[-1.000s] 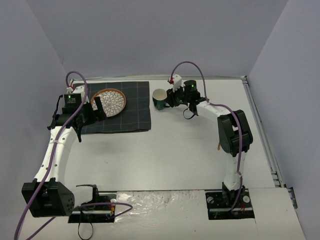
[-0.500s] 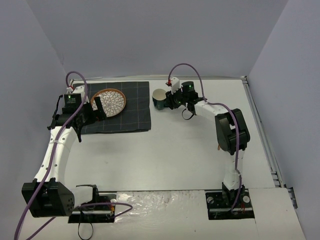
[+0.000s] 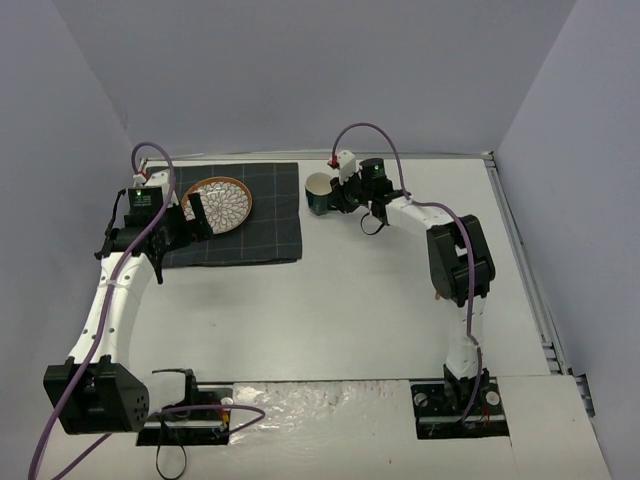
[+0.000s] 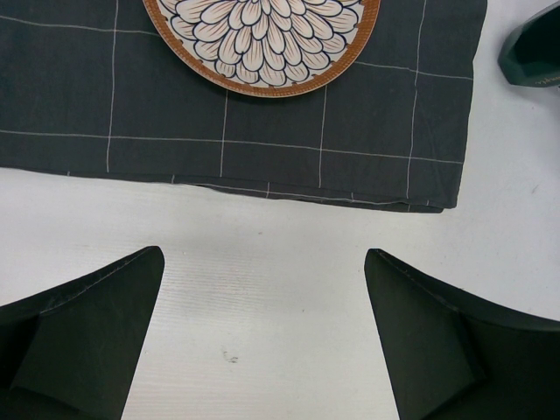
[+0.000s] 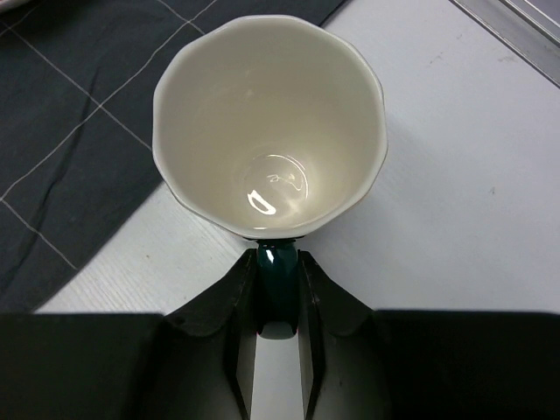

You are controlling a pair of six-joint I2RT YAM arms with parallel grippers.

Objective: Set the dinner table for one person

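The mug [image 5: 269,122], glazed, likely slippery and breakable, is being pinched by its handle [image 5: 280,297] in the right gripper [image 5: 278,262] just off the mat [image 5: 70,131] near the far edge of the tabletop [image 5: 455,175], while the left gripper [image 4: 262,255] is being held wide open.

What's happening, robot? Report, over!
Left gripper open, hovering over dinner table by mat. Right gripper shut on mug handle. Plate on mat. Nothing in the way.
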